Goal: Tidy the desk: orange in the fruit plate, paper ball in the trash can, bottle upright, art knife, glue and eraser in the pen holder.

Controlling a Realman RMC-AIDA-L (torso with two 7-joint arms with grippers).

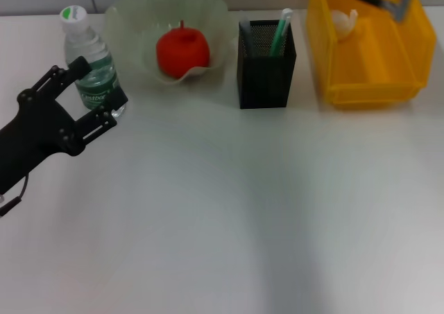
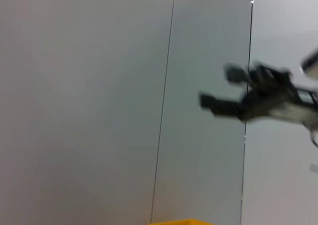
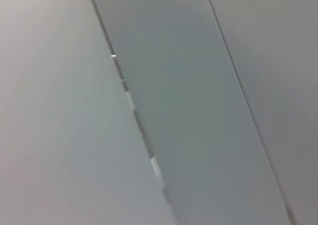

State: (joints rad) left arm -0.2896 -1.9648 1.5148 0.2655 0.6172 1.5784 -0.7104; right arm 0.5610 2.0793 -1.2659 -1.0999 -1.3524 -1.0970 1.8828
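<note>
The bottle [image 1: 89, 64] stands upright at the back left of the desk. My left gripper [image 1: 97, 92] is open, held in the air near the bottle. The orange [image 1: 182, 50] lies in the fruit plate [image 1: 135, 16]. A white paper ball [image 1: 345, 19] rests inside the yellow trash can [image 1: 374, 50]. The black mesh pen holder [image 1: 266, 71] holds a green-and-white stick [image 1: 282, 30] and a dark one [image 1: 246, 37]; the eraser is hidden. My right gripper [image 2: 216, 88] hangs in the air, open and holding nothing, in the left wrist view.
Plate, pen holder and trash can stand in a row along the back edge. Part of the right arm [image 1: 401, 3] shows over the trash can. The white desk [image 1: 243, 210] stretches bare toward the front. The right wrist view shows only grey wall panels.
</note>
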